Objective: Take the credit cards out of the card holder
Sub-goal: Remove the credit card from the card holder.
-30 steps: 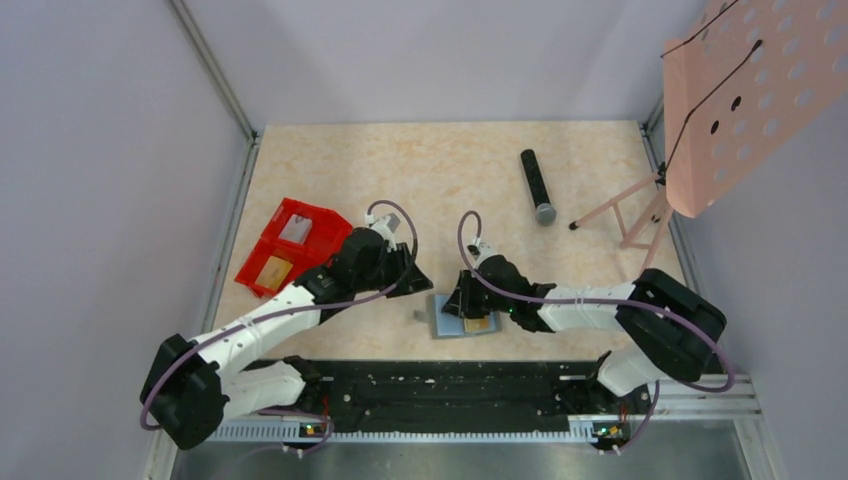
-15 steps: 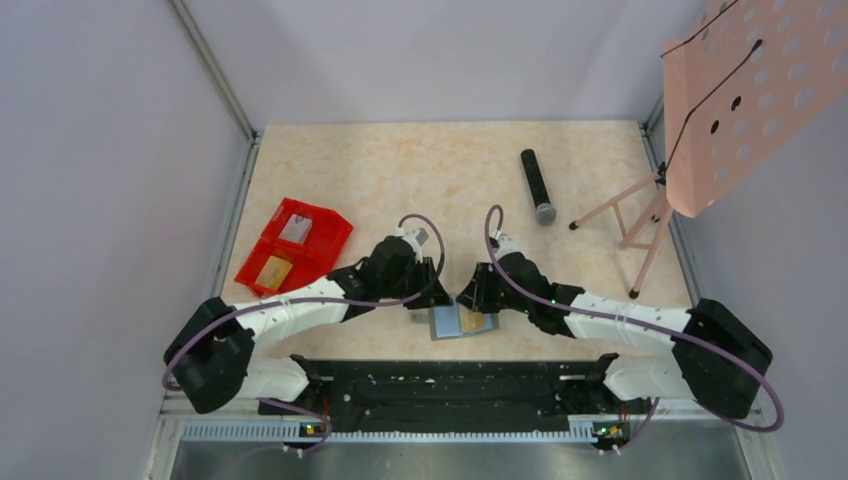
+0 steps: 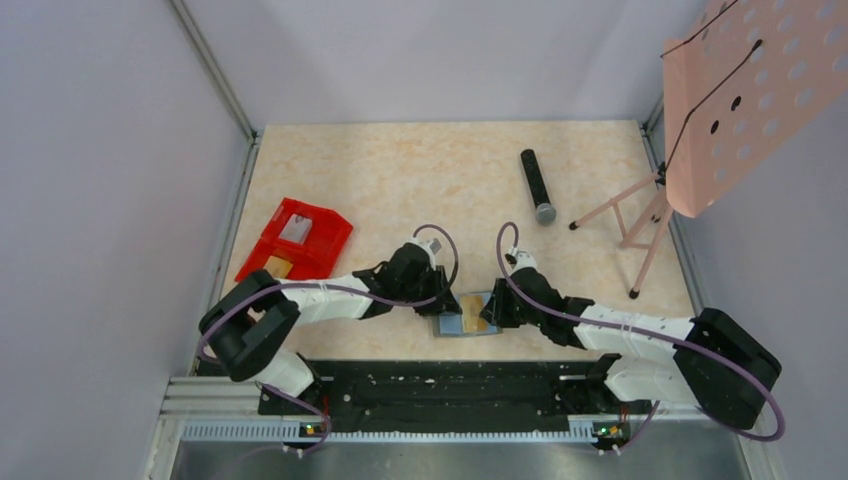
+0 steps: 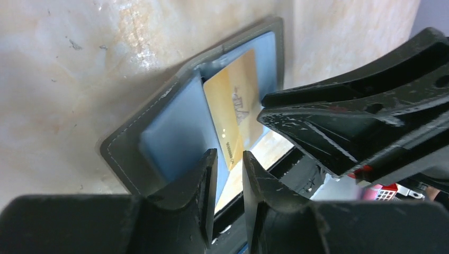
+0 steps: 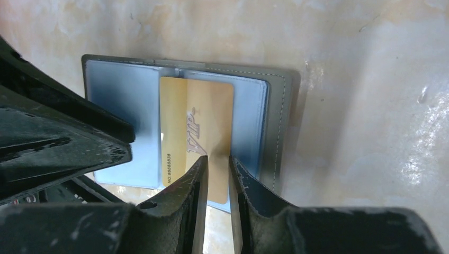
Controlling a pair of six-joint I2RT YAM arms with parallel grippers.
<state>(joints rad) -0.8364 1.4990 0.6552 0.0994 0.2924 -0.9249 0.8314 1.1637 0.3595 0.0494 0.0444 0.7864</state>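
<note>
Left tool (image 4: 229, 156): a second ago it was just off to the side of the card holder. It has now swung in, and its tips are down on one pale inner panel. The fingers stand a narrow slit apart with nothing pinched between them.
Right tool (image 5: 217, 161): it was already over the holder and has shifted to face the left tool. Its fingers are barely parted, tips on the gold card's near end, and the card lies flat under them rather than between them.
Card holder (image 5: 122, 100): lies open on the desk (image 5: 370, 79), directly under both tools.
Gold card (image 5: 196, 121): just ahead of the right tool's tips, near the holder's middle. More of it shows than before.
Meaning: probably one tool pins the holder while the other slides the card out, but the card is not yet free.
</note>
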